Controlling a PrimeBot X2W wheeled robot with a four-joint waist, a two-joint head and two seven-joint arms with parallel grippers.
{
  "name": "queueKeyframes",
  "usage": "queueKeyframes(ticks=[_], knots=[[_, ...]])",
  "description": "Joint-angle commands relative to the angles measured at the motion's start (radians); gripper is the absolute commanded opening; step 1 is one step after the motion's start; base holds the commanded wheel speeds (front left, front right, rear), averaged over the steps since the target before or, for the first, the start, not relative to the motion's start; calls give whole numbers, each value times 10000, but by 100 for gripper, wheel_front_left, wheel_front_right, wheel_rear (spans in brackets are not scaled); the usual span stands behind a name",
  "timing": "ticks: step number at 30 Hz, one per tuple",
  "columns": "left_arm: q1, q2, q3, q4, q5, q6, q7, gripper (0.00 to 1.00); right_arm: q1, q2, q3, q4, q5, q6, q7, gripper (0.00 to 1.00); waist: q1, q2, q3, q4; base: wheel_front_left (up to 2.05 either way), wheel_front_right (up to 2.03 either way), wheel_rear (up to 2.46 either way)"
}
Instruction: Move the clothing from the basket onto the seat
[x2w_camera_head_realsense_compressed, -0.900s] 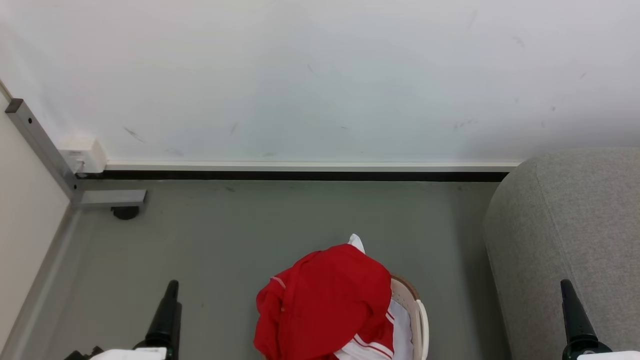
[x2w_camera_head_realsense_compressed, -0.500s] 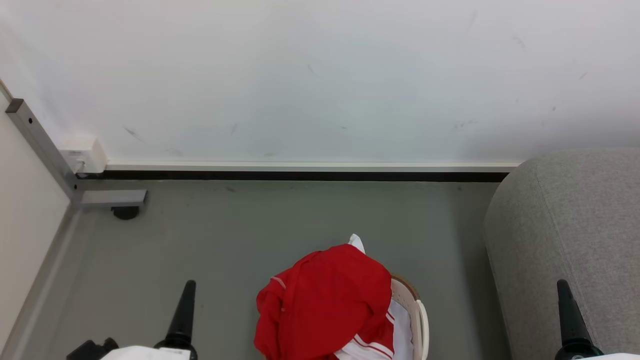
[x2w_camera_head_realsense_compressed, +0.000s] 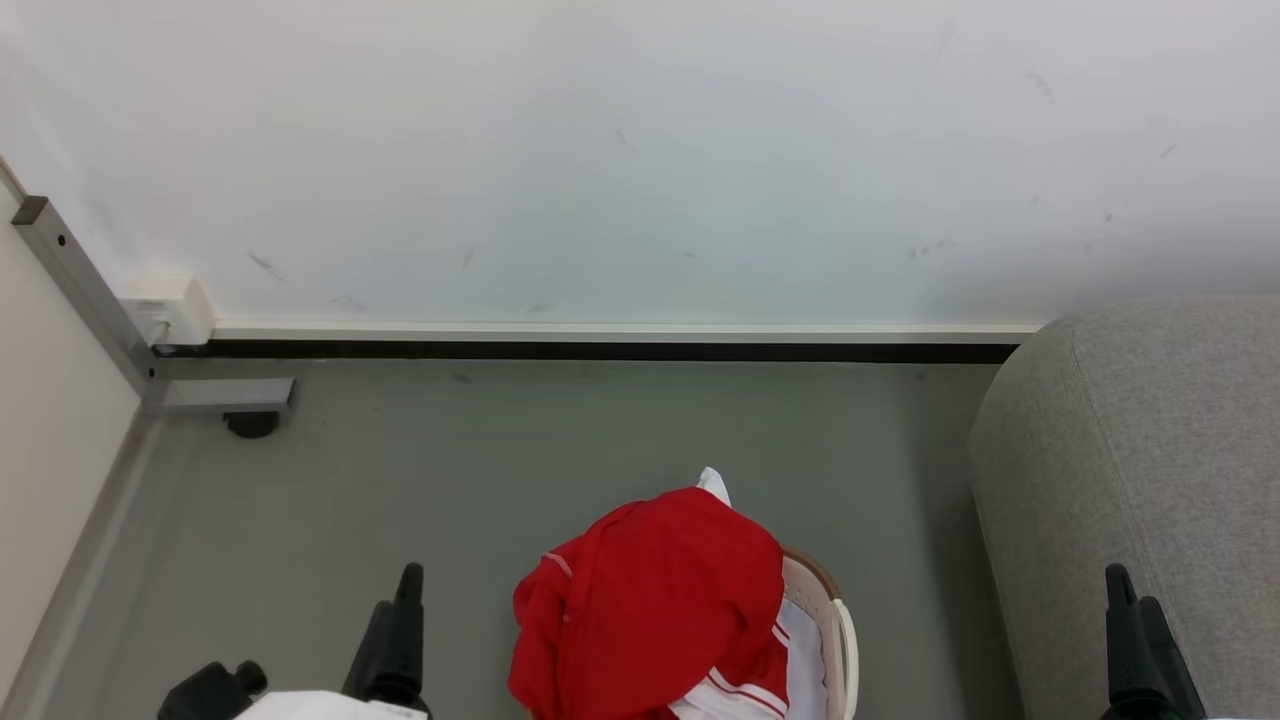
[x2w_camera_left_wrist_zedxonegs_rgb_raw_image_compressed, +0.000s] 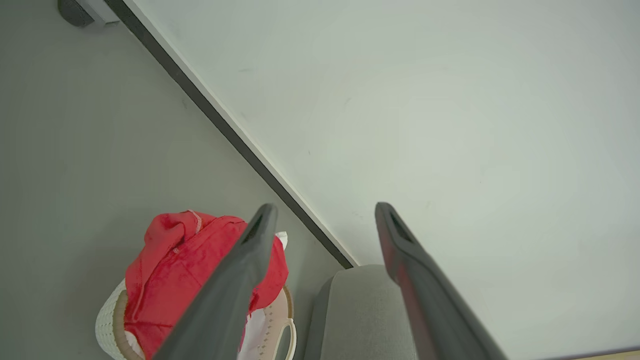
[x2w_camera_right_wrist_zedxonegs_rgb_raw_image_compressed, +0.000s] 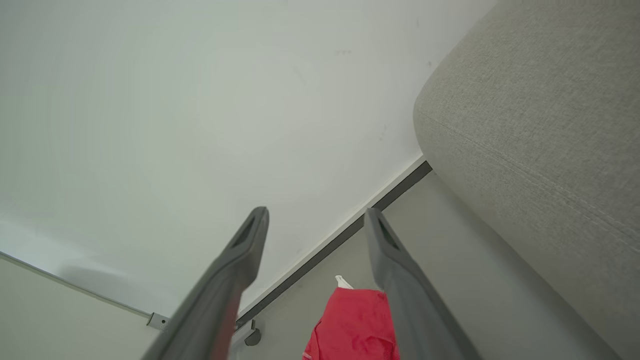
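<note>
Clothing (x2w_camera_head_realsense_compressed: 640, 610) heaped in the basket (x2w_camera_head_realsense_compressed: 805, 592) on the floor (x2w_camera_head_realsense_compressed: 450, 470), w/ nothing on the part of the seat (x2w_camera_head_realsense_compressed: 1150, 450) we can see. We judge the task to be at its first step, the reach for a first garment.

The red top (x2w_camera_head_realsense_compressed: 690, 550) drapes over the heap and hides most of the rim (x2w_camera_head_realsense_compressed: 848, 640). The jersey (x2w_camera_head_realsense_compressed: 797, 650) shows a white panel & striped trim beneath it at the right.

The L gripper (x2w_camera_left_wrist_zedxonegs_rgb_raw_image_compressed: 325, 207) hangs w/ jaws spread wide and empty. The R gripper (x2w_camera_right_wrist_zedxonegs_rgb_raw_image_compressed: 316, 211) is likewise spread, w/ nothing btwn its jaws.

From the head cam, the heap sits btwn the two arms. It is nearer the L gripper, which stands just beside it to the left, not touching. The R gripper is well apart from it, in front of the seat's flank.

In the L wrist view the clothing lies low and left of the fingers (x2w_camera_left_wrist_zedxonegs_rgb_raw_image_compressed: 235, 285). One finger crosses in front of it, so it is outside the gap. In the R wrist view a red fold shows low btwn the fingers, well beyond the tips.

Next, we reckon, one gripper must drop onto the crown of the red top w/ jaws open and close on a good bunch of cloth. It then has to lift the cloth clear of the rim and swing right to the seat. Loose fabric may drag the jersey along or snag on the rim.
</note>
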Motion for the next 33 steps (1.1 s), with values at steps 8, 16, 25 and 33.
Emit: queueKeyframes(ticks=[8, 16, 25, 33], knots=[[-58, 107, -229, -237, 1265, 98, -309, 100, 88, -120, 95, -279, -1136, -8, -324, 100, 0, 0, 0, 38, 0, 0, 0], [1, 116, -431, -265, 2309, 160, -565, 100, 180, -133, 172, -350, -2034, -10, -568, 100, 0, 0, 5, 59, 0, 0, 0], [39, 129, -676, -296, 3337, 255, -797, 100, 311, -149, 213, -449, -3003, -11, -826, 100, 0, 0, -4, 70, 0, 0, 0], [27, 138, -844, -359, 4412, 290, -1008, 100, 403, -159, 258, -546, -3727, -12, -1031, 100, 0, 0, 1, 74, 0, 0, 0]])
